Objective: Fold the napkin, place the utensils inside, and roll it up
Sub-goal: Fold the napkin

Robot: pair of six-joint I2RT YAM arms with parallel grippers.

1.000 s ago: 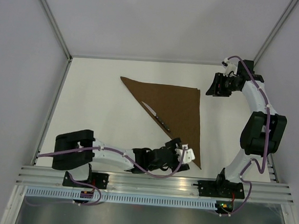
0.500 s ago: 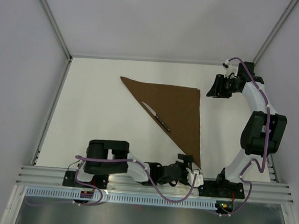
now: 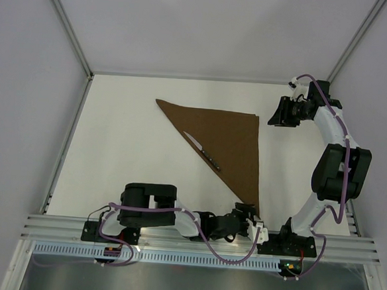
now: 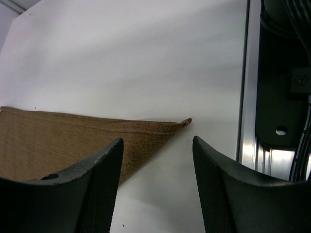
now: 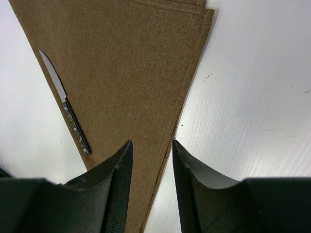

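Observation:
The napkin [image 3: 228, 139] is a dark brown cloth folded into a triangle on the white table, one point toward the near edge. The knife [image 3: 203, 152], with a silver blade and a dark handle, lies on the cloth along its long left edge. My left gripper [image 3: 251, 219] is open and low, just before the napkin's near corner. In the left wrist view that corner [image 4: 187, 121] lies between and ahead of the gripper [image 4: 156, 141], apart from it. My right gripper [image 3: 276, 115] is open and empty, raised by the far right corner. The right wrist view shows the napkin [image 5: 136, 73] and knife [image 5: 67, 114] below the gripper [image 5: 152, 143].
An aluminium rail [image 3: 200, 236] runs along the near edge, right beside my left gripper; it also shows in the left wrist view [image 4: 247, 121]. The right arm's base [image 3: 293, 243] stands close by. White walls and frame posts [image 3: 68, 18] bound the table.
My left arm has swung its gripper right and toward the near edge, from beside the cloth's long edge to its near corner. The right arm, napkin and knife have barely moved.

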